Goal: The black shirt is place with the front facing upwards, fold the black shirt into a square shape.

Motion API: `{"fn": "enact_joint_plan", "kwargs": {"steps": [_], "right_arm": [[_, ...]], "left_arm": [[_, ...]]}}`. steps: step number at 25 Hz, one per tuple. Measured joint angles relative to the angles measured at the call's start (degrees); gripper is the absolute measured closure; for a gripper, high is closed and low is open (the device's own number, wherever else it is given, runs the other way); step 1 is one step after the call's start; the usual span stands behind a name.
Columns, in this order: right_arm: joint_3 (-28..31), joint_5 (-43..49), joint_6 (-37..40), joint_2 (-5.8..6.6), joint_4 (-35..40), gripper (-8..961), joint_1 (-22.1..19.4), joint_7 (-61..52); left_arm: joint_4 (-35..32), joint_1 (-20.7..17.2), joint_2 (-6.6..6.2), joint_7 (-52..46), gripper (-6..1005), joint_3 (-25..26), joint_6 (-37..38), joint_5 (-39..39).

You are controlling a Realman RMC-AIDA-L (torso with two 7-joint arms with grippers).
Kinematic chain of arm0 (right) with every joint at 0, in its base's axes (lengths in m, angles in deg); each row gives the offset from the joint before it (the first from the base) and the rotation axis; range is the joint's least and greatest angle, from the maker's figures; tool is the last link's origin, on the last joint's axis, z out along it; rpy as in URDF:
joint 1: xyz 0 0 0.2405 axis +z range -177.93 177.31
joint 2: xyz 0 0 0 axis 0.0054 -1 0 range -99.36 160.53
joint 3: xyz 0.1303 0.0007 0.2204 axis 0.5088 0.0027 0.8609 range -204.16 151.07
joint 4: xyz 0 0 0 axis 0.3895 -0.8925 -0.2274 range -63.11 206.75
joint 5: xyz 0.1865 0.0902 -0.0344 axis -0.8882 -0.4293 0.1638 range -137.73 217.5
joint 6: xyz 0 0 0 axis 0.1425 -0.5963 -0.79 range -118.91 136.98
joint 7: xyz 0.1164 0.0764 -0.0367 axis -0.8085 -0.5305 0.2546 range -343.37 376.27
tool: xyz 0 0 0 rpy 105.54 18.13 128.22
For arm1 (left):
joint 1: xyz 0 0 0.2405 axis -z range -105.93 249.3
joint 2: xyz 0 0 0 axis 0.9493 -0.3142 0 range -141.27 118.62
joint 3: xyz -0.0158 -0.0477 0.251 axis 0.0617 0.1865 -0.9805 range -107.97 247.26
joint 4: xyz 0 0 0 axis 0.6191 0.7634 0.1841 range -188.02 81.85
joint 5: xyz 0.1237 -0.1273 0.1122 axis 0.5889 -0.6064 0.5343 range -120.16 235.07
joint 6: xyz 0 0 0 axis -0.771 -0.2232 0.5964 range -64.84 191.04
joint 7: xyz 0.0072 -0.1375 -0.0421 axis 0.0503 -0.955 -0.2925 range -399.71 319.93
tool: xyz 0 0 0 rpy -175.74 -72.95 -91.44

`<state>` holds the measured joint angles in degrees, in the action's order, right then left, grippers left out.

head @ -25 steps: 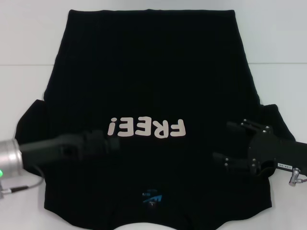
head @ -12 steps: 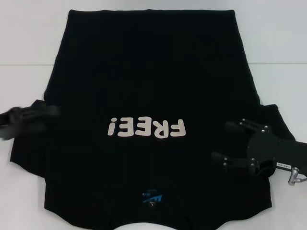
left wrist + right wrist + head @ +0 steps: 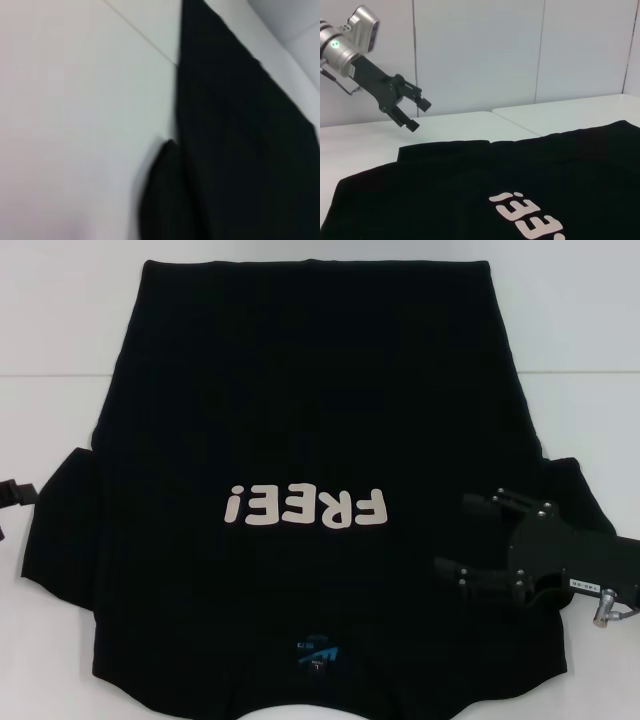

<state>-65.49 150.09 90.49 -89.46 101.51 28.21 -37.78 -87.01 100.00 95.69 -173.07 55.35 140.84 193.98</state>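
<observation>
The black shirt lies flat on the white table, front up, with the pale "FREE!" lettering and the blue neck label toward me. My right gripper is open and empty above the shirt's right side, near the right sleeve. My left gripper shows only at the left edge, beside the left sleeve. In the right wrist view the left gripper is open, empty and raised above the table, off the shirt. The left wrist view shows the shirt's side edge and sleeve.
White table surface surrounds the shirt, with a seam line across it. A pale wall stands behind the table in the right wrist view.
My left arm has swung from over the shirt's lower left part out to the left, off the shirt. My right gripper has crept slightly left.
</observation>
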Motion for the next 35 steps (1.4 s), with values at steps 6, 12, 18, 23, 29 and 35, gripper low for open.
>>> {"fn": "enact_joint_plan", "kwargs": {"steps": [6, 12, 18, 23, 29, 35], "right_arm": [[-0.1, 0.0, 0.1, 0.0, -0.2, 9, 0.0, 0.0], [0.0, 0.0, 0.3, 0.0, -0.2, 8, -0.2, 0.0], [-0.2, 0.0, 0.4, 0.0, -0.3, 8, -0.3, 0.0], [-0.2, 0.0, 0.5, 0.0, -0.3, 8, -0.3, 0.0], [-0.2, 0.0, 0.6, 0.0, -0.3, 9, -0.3, 0.0], [-0.2, 0.0, 0.6, -0.01, -0.3, 9, -0.3, 0.0]], "left_arm": [[2.3, 0.6, 0.5, 2.8, 66, -1.1, -3.5, 0.1], [3.5, 0.9, 0.88, 3.4, 66, -2.9, -5.9, 0.1], [3.6, 0.9, 1.12, 3.9, 66, -3.1, -6.7, 0.1], [4.0, 1.0, 1.21, 3.9, 66, -3.8, -6.9, 0.1], [4.0, 0.9, 1.23, 3.9, 66, -4.0, -7.2, 0.1], [3.9, 1.1, 1.58, 4.1, 66, -5.5, -7.3, 0.1]]}}
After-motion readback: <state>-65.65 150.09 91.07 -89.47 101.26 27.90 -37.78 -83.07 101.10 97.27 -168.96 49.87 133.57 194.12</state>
